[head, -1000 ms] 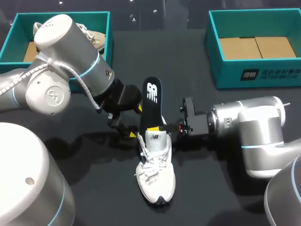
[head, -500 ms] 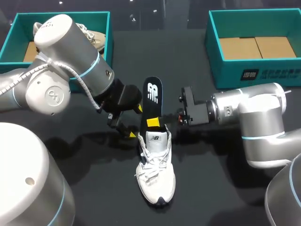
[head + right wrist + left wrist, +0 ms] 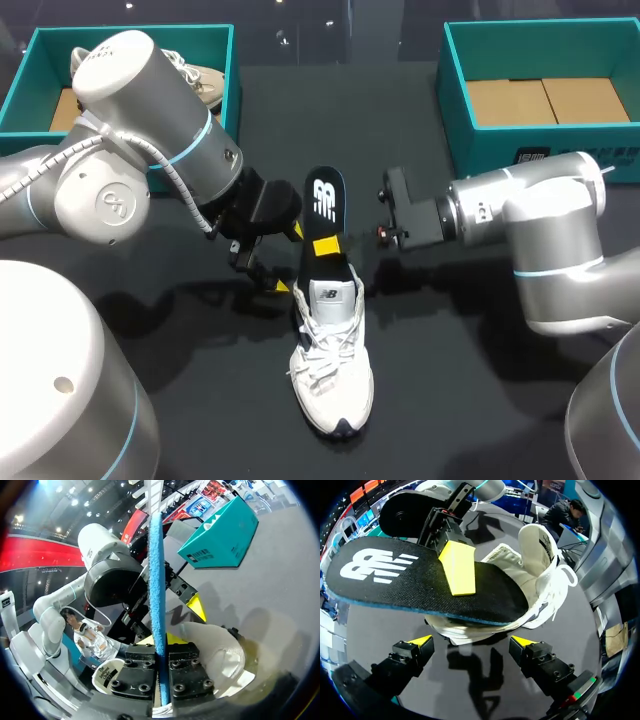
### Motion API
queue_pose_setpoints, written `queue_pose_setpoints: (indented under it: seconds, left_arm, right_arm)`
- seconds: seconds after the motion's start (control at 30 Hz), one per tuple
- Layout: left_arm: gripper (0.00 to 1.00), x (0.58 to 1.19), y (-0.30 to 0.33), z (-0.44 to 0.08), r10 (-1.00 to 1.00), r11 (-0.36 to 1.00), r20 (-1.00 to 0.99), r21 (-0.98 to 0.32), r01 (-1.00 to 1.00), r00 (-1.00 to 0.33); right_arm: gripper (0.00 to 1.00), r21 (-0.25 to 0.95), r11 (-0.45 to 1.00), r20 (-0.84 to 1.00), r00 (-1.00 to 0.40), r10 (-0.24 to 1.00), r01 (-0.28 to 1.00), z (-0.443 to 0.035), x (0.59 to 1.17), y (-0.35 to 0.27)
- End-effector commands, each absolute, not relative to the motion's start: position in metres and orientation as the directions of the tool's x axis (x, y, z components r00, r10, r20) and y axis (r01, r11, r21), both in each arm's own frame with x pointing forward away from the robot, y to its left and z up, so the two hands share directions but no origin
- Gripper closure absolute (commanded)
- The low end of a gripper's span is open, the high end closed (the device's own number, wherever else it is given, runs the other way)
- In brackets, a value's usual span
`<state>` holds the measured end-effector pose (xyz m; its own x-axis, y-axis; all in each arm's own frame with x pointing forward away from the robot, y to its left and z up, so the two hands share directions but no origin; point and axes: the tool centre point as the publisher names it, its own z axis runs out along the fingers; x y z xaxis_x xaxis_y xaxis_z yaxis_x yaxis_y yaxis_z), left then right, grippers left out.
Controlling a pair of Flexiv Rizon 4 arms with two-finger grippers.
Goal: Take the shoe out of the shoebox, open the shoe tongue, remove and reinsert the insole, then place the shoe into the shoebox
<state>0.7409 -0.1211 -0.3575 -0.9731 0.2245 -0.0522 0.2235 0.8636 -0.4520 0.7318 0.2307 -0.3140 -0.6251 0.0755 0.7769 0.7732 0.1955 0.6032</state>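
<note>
Right end effector (image 3: 325, 247) clamps insole (image 3: 324, 200); left end effector (image 3: 471, 641) open near shoe (image 3: 332, 372).

**Overhead light, soft shadows on a dark table**

Light falls from above. The matte black table (image 3: 470, 400) stays dark, with soft shadows beside the white lace-up sneaker (image 3: 333, 360) and a denser one beneath the black foam insole (image 3: 420, 585). A pale sheen runs along the grey left arm shell (image 3: 140, 90). Small ceiling lamps (image 3: 75, 502) glare brightly.

Black matte tabletop (image 3: 450, 400), soft shadows
</note>
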Motion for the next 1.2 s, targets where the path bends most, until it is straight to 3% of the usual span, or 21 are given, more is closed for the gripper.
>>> queue_pose_setpoints:
  seconds: [0.03, 0.47, 0.8, 0.9, 1.2]
  left_arm:
    - [0.00, 0.740, -0.120, -0.357, 0.225, 0.863, -0.054, -0.452, 0.224, -0.973]
    - [0.00, 0.740, -0.120, -0.357, 0.225, 0.863, -0.054, -0.452, 0.224, -0.973]
    - [0.00, 0.740, -0.120, -0.357, 0.225, 0.863, -0.054, -0.452, 0.224, -0.973]
    - [0.00, 0.740, -0.120, -0.357, 0.225, 0.863, -0.054, -0.452, 0.224, -0.973]
    - [0.00, 0.740, -0.120, -0.357, 0.225, 0.863, -0.054, -0.452, 0.224, -0.973]
  right_arm:
    - [1.00, 0.592, 0.186, 0.789, -0.611, 0.065, 0.784, -0.331, 0.725, 0.231]
    - [1.00, 0.513, 0.159, 0.846, -0.528, 0.068, 0.843, -0.362, 0.690, 0.235]
    - [0.99, 0.496, 0.182, 0.850, -0.518, 0.098, 0.849, -0.353, 0.682, 0.238]
    - [0.70, 0.514, 0.186, 0.837, -0.537, 0.101, 0.837, -0.346, 0.685, 0.237]
    - [0.78, 0.563, 0.221, 0.797, -0.593, 0.110, 0.797, -0.326, 0.699, 0.236]
